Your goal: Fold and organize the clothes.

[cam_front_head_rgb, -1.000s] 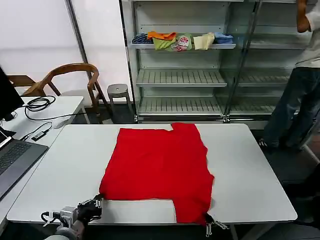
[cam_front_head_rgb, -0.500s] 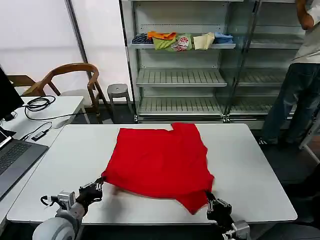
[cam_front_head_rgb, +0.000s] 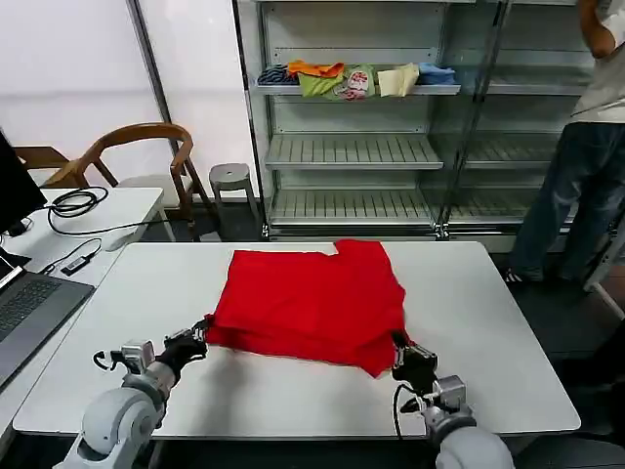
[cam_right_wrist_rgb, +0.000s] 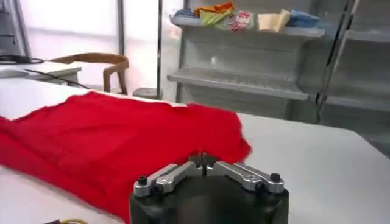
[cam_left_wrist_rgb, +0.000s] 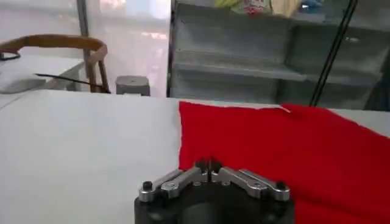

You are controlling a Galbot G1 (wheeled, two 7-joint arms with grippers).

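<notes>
1. The white table [cam_front_head_rgb: 508,332] carries the work; both grippers sit over its near half, one at each side of the garment.
2. The red T-shirt [cam_front_head_rgb: 312,303] lies on the table between the two grippers and extends away from them toward the far edge. Its near portion is raised off the table and doubled back over the rest, forming a thick fold along the near side.
3. The shelving unit [cam_front_head_rgb: 352,147] stands well beyond the grippers, behind the table. A row of small multicoloured folded garments [cam_front_head_rgb: 356,80] lies on its upper shelf.
4. The left gripper [cam_front_head_rgb: 198,335] is at the near left corner of the T-shirt. In the left wrist view its fingers [cam_left_wrist_rgb: 196,172] are drawn together with their tips meeting on the red hem; the left gripper [cam_left_wrist_rgb: 209,165] is clamped on the T-shirt [cam_left_wrist_rgb: 292,152].
5. The right gripper [cam_front_head_rgb: 400,344] is at the near right corner of the fold. In the right wrist view its fingers [cam_right_wrist_rgb: 216,166] are likewise drawn together, pinching the cloth edge; the right gripper [cam_right_wrist_rgb: 204,159] is clamped on the T-shirt [cam_right_wrist_rgb: 116,137].
</notes>
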